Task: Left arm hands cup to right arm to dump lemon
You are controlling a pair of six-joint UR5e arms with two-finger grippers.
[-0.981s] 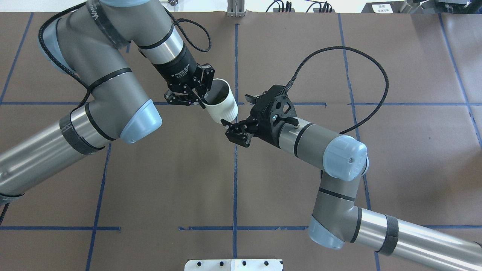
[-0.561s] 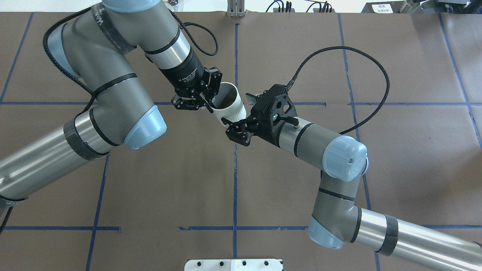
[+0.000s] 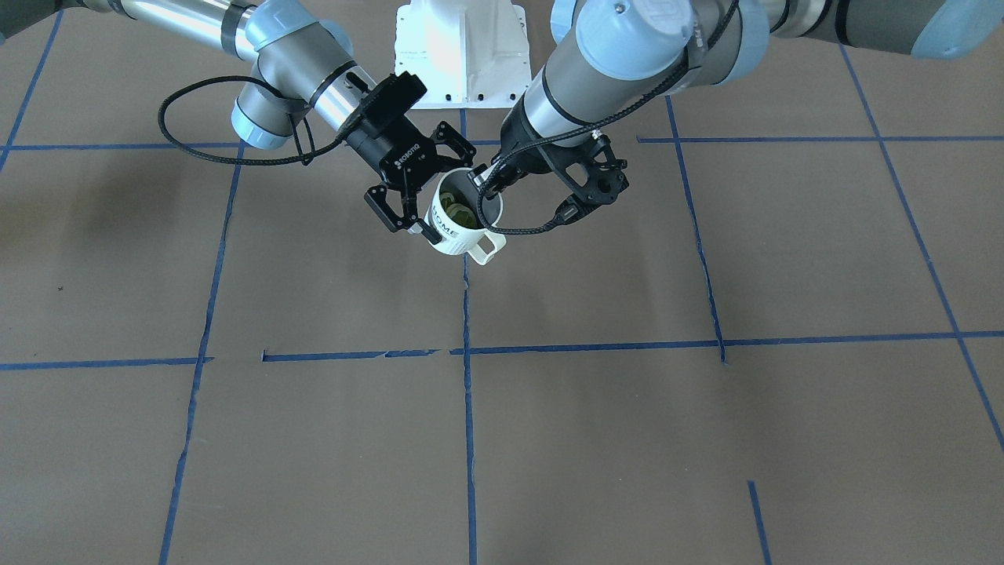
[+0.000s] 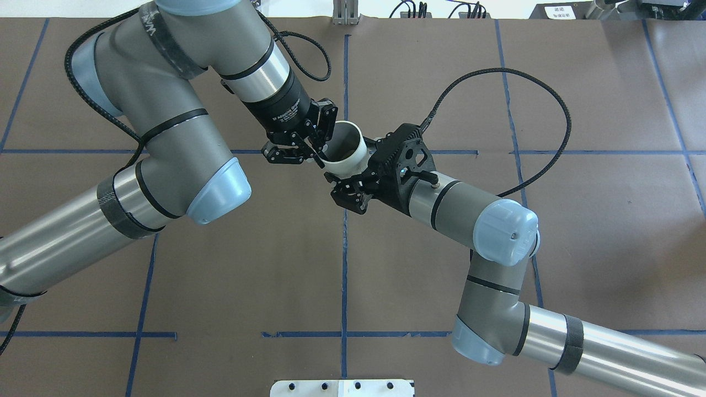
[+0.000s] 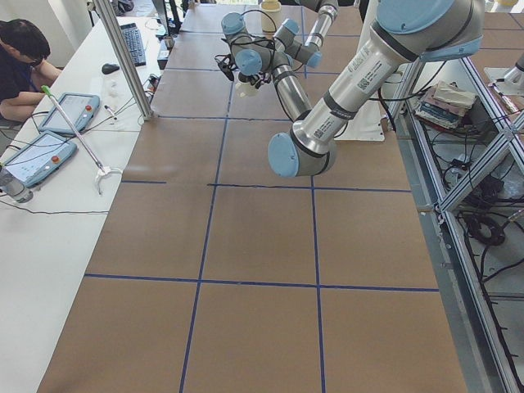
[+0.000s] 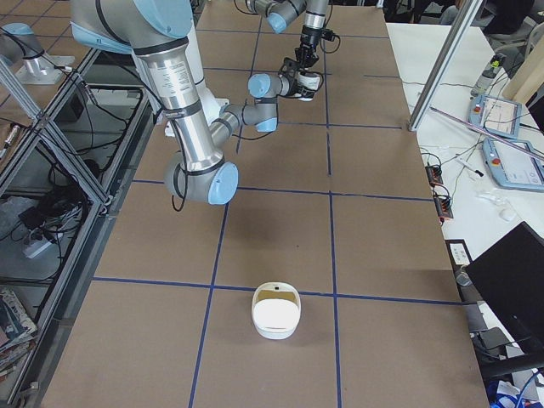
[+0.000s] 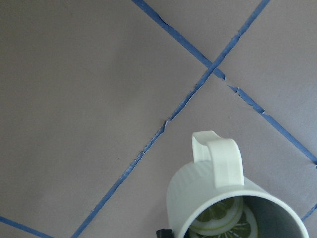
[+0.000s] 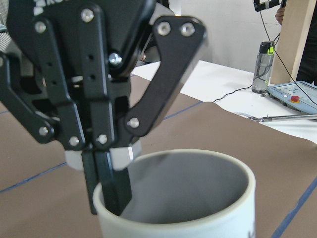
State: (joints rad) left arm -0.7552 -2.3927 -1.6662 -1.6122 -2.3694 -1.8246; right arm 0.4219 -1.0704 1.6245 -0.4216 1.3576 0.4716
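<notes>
Exterior front-facing view: the cup hangs tilted above the counter, near its middle, with lemon slices lying inside. The left gripper pinches the rim, one finger inside and one outside, jaws closed on the wall. The right gripper has its jaws spread wide, one on either side of the cup's body; whether they touch it I cannot tell. Blue tape lines cross the counter.
</notes>
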